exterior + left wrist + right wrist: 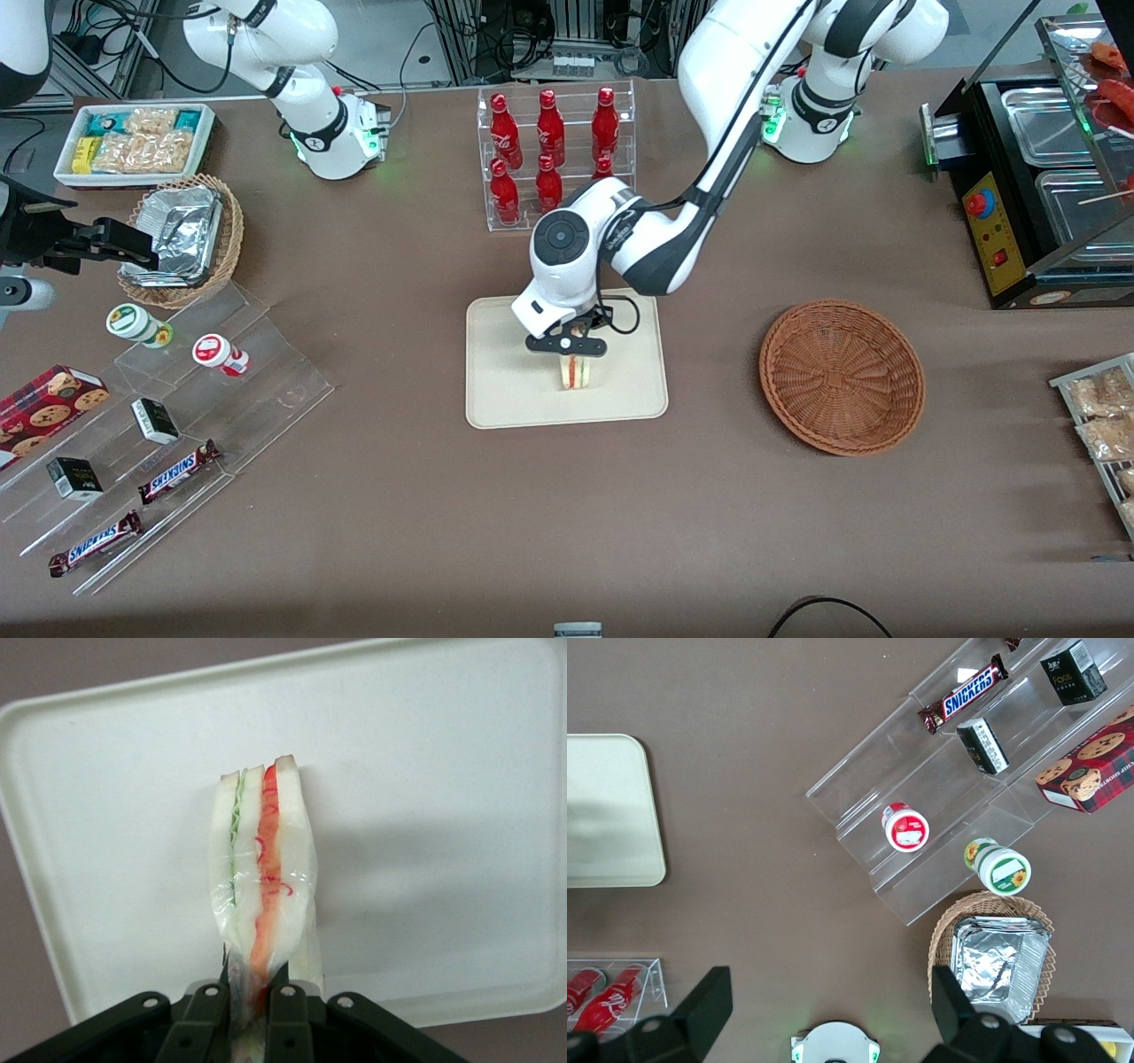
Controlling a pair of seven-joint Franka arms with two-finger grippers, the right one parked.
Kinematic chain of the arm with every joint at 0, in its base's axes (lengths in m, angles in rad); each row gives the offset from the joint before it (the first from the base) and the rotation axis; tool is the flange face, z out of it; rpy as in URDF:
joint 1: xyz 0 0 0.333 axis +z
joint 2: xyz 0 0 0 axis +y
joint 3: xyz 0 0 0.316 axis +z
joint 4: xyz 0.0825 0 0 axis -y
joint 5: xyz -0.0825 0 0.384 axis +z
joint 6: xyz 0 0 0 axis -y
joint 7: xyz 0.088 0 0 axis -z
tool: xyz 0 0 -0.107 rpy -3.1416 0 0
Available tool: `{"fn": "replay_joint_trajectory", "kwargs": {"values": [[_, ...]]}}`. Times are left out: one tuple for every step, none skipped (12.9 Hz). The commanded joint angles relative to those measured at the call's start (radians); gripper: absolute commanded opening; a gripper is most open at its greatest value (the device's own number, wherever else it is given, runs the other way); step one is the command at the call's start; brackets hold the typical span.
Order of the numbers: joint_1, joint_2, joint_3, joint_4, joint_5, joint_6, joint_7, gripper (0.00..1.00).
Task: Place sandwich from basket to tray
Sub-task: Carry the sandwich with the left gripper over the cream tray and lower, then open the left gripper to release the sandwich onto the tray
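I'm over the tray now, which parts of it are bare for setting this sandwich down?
The flat cream-beige tray is bare all around the wrapped white-bread sandwich wedge, widest toward the parked arm's end. The left gripper, shut on the sandwich, hangs over the tray. Nothing else crowds it; the reddish-brown wicker basket sits apart.

Brown table (399,496) carries everything. Cream tray (505,390) near centre. Wicker basket (842,377) beside tray, toward working arm's end, apart from it. Clear rack of red bottles (554,151) farther from front camera than tray. Toward parked arm's end: clear stepped stand (213,399) with snacks, lighter basket with foil (182,239), white box of snack packets (137,142). Black food warmer (1028,186) at working arm's end. Gripper (574,354) over tray, clamped on sandwich (576,372).
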Motion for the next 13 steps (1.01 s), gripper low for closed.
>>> {"fn": "replay_joint_trajectory", "kwargs": {"values": [[-0.012, 0.048, 0.012, 0.039, -0.01, 0.033, -0.038, 0.0], [-0.012, 0.052, 0.012, 0.039, -0.008, 0.033, -0.039, 0.0], [-0.014, 0.052, 0.012, 0.037, -0.008, 0.032, -0.041, 0.48], [-0.012, 0.051, 0.012, 0.037, -0.003, 0.031, -0.038, 0.99], [-0.012, 0.046, 0.012, 0.037, -0.002, 0.028, -0.039, 1.0], [-0.012, 0.04, 0.012, 0.039, 0.0, 0.025, -0.041, 1.0], [-0.008, 0.023, 0.015, 0.046, -0.008, 0.024, -0.053, 1.0], [-0.003, 0.001, 0.016, 0.06, 0.001, 0.021, -0.056, 1.0], [0.003, -0.035, 0.02, 0.06, -0.005, 0.012, -0.062, 1.0], [0.017, -0.079, 0.021, 0.058, -0.005, -0.023, -0.072, 1.0], [0.052, -0.131, 0.02, 0.058, -0.006, -0.066, -0.067, 1.0], [0.083, -0.188, 0.02, 0.052, -0.006, -0.117, -0.055, 1.0], [0.113, -0.235, 0.02, 0.049, 0.0, -0.17, -0.049, 1.0]]}}
